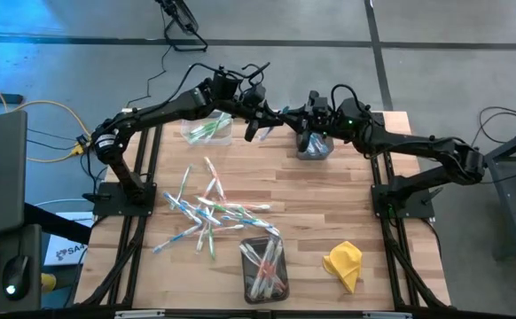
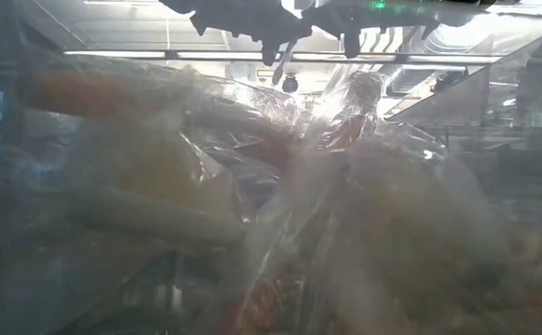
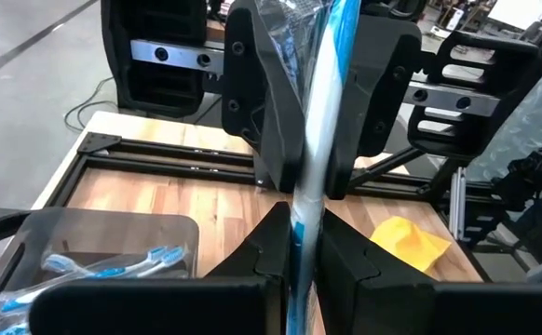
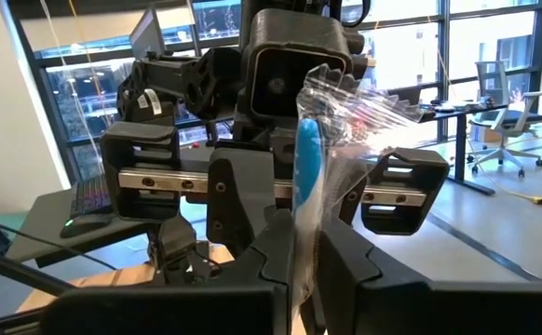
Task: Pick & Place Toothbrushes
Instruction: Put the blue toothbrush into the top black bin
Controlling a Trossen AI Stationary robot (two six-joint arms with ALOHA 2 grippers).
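One blue-and-white toothbrush point(image 3: 325, 130) in a clear wrapper point(image 4: 364, 107) hangs in the air over the table's far middle, between my two grippers, which face each other. My left gripper point(image 3: 304, 253) is shut on one end and my right gripper point(image 4: 305, 256) on the other. In the high view they meet near the far edge, left gripper point(image 1: 262, 120) and right gripper point(image 1: 304, 115). Many more toothbrushes point(image 1: 209, 213) lie loose on the wooden table. My left gripper pinches the toothbrush's near end point(image 3: 301, 219) between its two fingers, coming about level from the table's left. The brush runs on ahead of the fingers, clear of the table. My right gripper pinches the wrapped brush point(image 4: 304, 200) between its two fingers, coming about level from the table's right. The clear wrapper sticks out crumpled past the fingers, clear of the table.
A clear bin point(image 1: 207, 131) with green brushes stands far left, a bin point(image 1: 314, 146) with blue ones below the grippers, and a third bin point(image 1: 264, 268) near the front. A yellow cloth point(image 1: 344, 264) lies front right. Crumpled clear plastic point(image 2: 280, 205) fills the low view.
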